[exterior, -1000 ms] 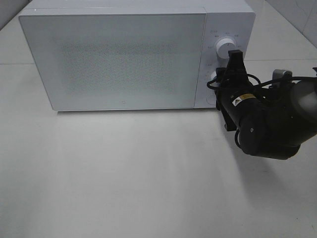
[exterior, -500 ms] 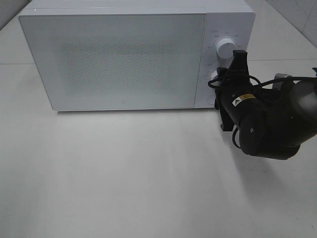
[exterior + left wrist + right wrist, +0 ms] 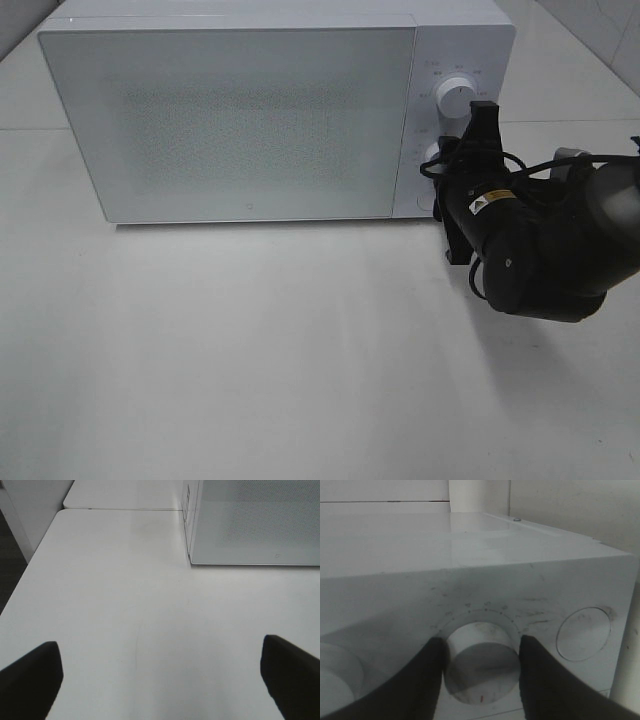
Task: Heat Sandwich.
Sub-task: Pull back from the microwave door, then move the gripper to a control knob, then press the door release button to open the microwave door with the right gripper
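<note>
Counter (image 3: 250, 350), white and broad, carries a closed microwave (image 3: 250, 120) set toward its far edge. The frosted door (image 3: 240, 200) hides the cavity, so the sandwich appears in no view. With the door shut and a dial in hand, it is most likely inside, though this cannot be confirmed.

Right arm (image 3: 560, 250) reaches to the control panel (image 3: 455, 50) at the oven's right end. The right pincer (image 3: 481, 647) is half closed around the lower knob (image 3: 477, 675), one dark finger (image 3: 420, 680) against each side of it. The upper knob (image 3: 456, 97) stands free just above, and a round button (image 3: 583, 633) lies just beside the held knob.

Left pincer (image 3: 160, 675) hangs spread wide over bare counter, well apart from the oven's left corner and holding nothing.

Step in hand, as judged: setting the heating time. To do it well, the wrist should roll about the knob's own axis, so that both fingers keep an even squeeze on the smooth white rim and do not slip or ride off its front. Any push toward the panel should stay light, since the oven could slide back on the counter. The printed scale (image 3: 485, 605) arcs over the knob, and the small red mark (image 3: 481, 698) on its face is the thing to read against that scale. Release should be straight back, clear of the upper knob.
</note>
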Controlling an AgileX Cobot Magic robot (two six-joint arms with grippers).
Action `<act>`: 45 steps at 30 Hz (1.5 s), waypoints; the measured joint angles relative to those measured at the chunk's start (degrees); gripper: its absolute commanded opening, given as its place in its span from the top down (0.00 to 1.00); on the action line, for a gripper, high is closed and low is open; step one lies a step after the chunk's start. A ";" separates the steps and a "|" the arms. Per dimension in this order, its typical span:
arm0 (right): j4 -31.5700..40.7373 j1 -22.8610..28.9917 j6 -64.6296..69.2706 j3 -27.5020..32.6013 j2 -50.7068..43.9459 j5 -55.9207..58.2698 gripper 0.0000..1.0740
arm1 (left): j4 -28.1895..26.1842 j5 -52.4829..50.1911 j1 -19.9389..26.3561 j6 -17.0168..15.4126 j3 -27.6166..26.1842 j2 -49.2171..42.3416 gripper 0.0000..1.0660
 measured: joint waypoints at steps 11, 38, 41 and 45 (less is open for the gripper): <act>0.00 0.00 0.06 0.00 0.00 -0.34 0.36 | 0.00 0.00 0.00 0.00 0.00 0.00 0.03; -4.07 0.00 0.06 7.33 -4.53 -3.61 0.29 | 0.00 0.00 0.00 0.00 0.00 0.00 0.03; -5.67 0.00 -0.06 10.03 -6.88 -2.98 0.29 | 0.00 0.00 0.00 0.00 0.00 0.00 0.03; -6.88 0.00 -1.38 12.32 -9.34 0.00 0.29 | 0.00 0.00 0.00 0.00 0.00 0.00 0.03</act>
